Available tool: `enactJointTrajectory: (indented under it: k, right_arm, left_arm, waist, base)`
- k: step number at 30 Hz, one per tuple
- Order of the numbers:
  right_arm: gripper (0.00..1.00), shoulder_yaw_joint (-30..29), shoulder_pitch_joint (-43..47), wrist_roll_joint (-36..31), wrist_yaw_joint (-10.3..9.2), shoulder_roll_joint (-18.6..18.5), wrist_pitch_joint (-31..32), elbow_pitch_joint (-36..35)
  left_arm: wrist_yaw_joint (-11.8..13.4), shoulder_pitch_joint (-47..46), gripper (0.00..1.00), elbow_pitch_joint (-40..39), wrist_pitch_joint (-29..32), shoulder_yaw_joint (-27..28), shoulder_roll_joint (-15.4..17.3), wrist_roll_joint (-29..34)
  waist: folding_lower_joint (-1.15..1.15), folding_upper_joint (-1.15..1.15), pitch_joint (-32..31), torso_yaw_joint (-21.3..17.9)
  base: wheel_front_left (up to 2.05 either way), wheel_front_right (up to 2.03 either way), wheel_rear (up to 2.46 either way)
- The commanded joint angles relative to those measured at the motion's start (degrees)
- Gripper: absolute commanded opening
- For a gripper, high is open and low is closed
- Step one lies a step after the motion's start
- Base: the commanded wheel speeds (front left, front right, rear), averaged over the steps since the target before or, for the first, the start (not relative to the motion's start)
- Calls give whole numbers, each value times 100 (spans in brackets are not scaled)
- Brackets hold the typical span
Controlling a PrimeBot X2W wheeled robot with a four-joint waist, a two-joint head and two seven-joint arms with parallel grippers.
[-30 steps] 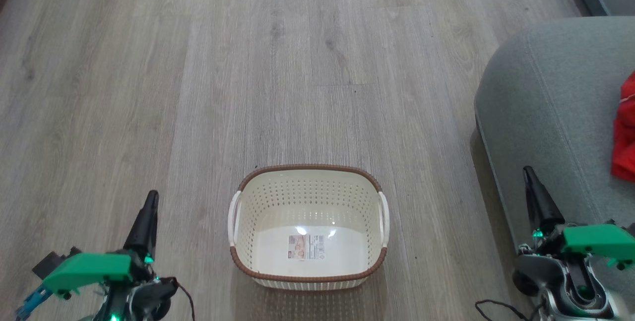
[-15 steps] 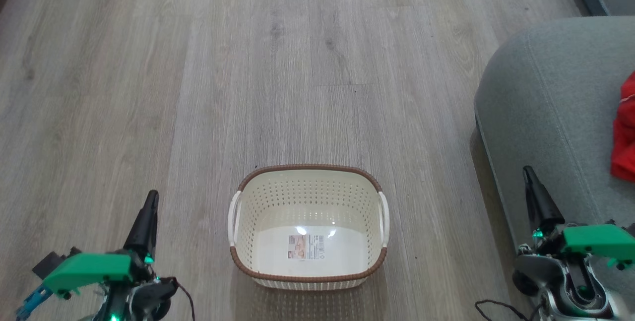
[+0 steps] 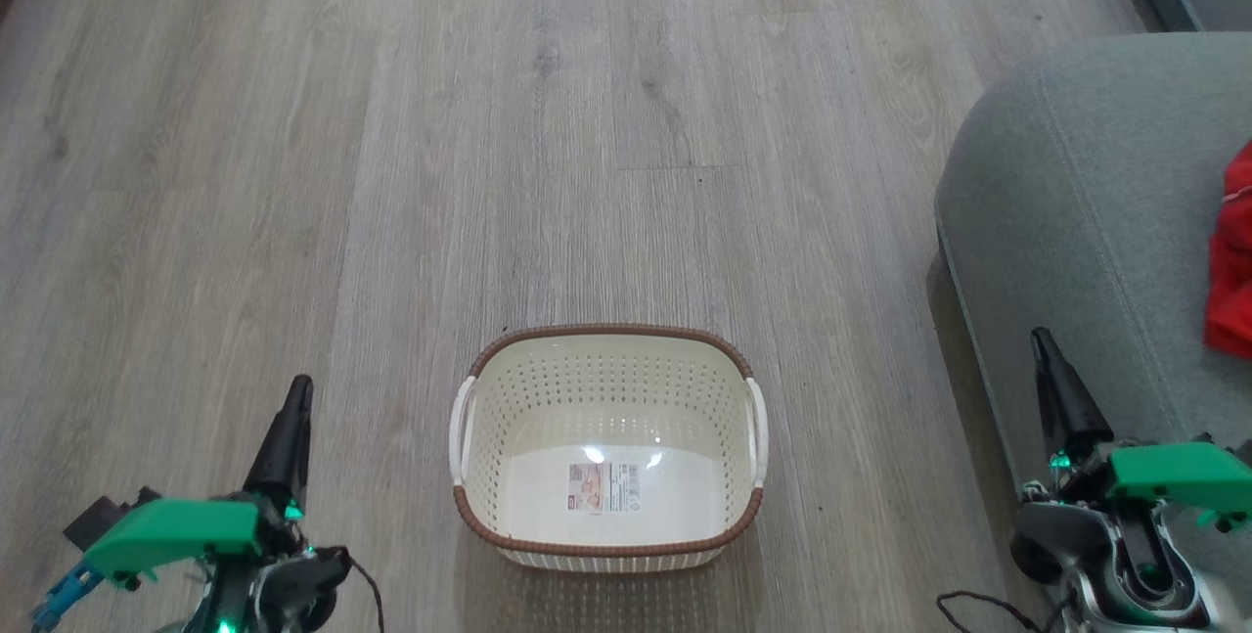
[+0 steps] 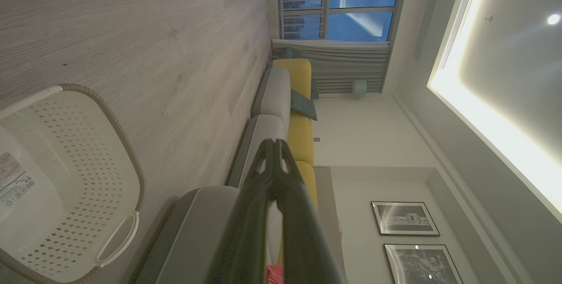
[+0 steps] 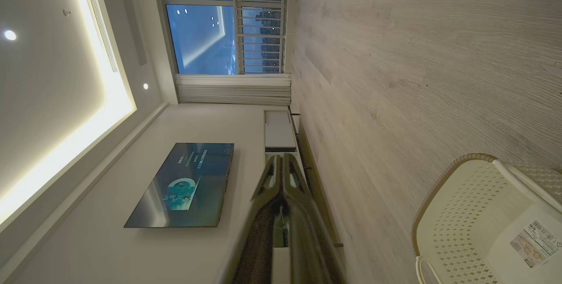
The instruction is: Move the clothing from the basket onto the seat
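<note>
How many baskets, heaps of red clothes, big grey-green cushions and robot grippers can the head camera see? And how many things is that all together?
cream basket: 1
red clothing heap: 1
grey-green seat cushion: 1
grippers: 2, the left gripper and the right gripper
Total: 5

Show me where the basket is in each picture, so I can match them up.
Head view: basket at bottom centre.
Left wrist view: basket at lower left, cut off.
Right wrist view: basket at lower right, cut off.
Shared landmark: the sticker on its floor, in all three.
</note>
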Motion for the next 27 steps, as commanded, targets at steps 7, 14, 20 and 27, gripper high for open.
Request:
enactJointTrajectory:
  k: [7, 14, 20, 27]
  right_arm:
    - [0, 101, -120, 35, 0, -16, 33, -223]
    - [0, 101, -120, 35, 0, -16, 33, -223]
    - [0, 101, -120, 35, 0, -16, 33, -223]
    - [0, 101, -120, 36, 0, -16, 33, -223]
  left_arm:
    - [-53, -282, 0, -200, 43, 194, 75, -38]
    - [-53, -282, 0, -200, 43, 193, 75, -38]
    - [-53, -282, 0, -200, 43, 193, 75, -38]
    - [-53, -282, 0, -200, 43, 193, 75, -38]
  waist:
    - [0, 0, 0, 0]
    - [0, 0, 0, 0]
    - [0, 0, 0, 0]
    - [0, 0, 0, 0]
  base:
    - [0, 0, 0]
    - [0, 0, 0]
    - [0, 0, 0]
    - [0, 0, 0]
